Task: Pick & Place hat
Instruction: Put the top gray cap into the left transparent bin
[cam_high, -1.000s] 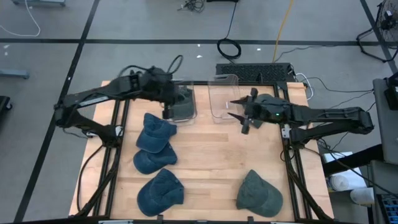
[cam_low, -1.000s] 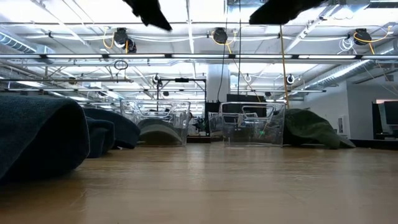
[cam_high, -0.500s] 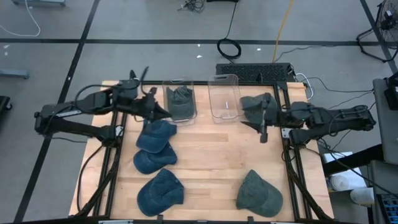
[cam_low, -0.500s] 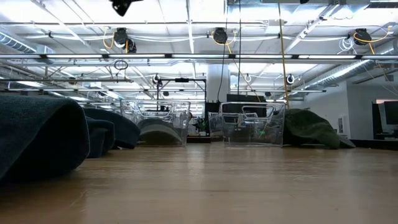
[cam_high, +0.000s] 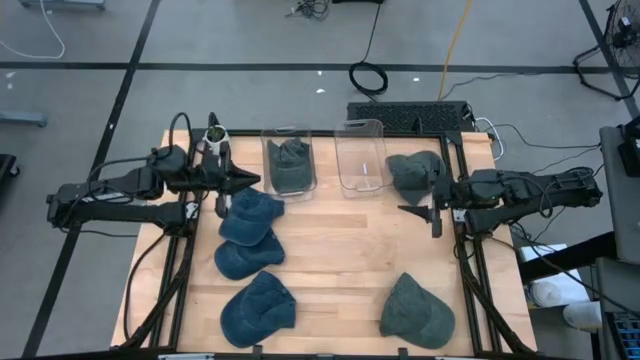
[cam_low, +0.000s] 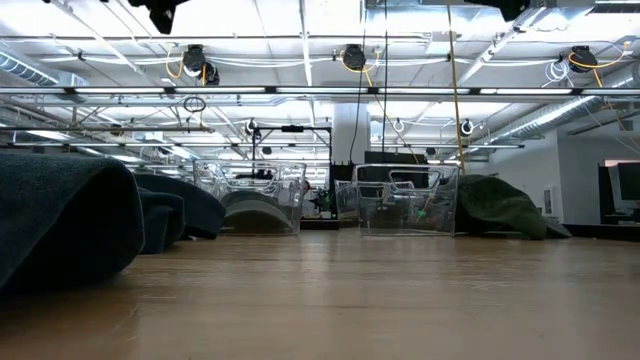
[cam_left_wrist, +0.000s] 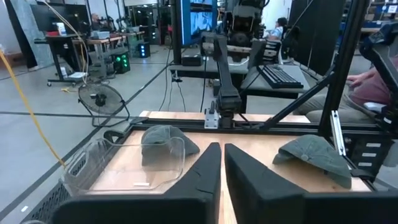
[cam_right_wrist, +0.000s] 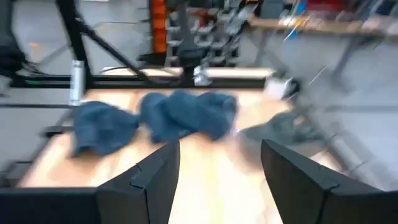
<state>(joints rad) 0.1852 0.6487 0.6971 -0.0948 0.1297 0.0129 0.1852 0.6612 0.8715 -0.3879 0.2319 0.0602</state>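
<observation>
A grey-green hat lies inside the left clear bin. The clear bin beside it holds no hat. Three blue hats lie brim-down on the table's left half, and two green hats on its right half. My left gripper hovers shut and level at the left, pointing at the bins. My right gripper hovers open at the right, pointing across the table, with nothing between its fingers.
Black frame rails run along both sides of the wooden table. The table's middle strip between the blue and green hats is bare wood. A black mesh-covered box sits behind the far edge.
My left gripper has drawn back from over the bin with the hat toward the table's left edge, rising a little and tipping up to level. My right gripper has drawn back from the empty bin toward the table's right edge and rolled. The hats have kept still.
</observation>
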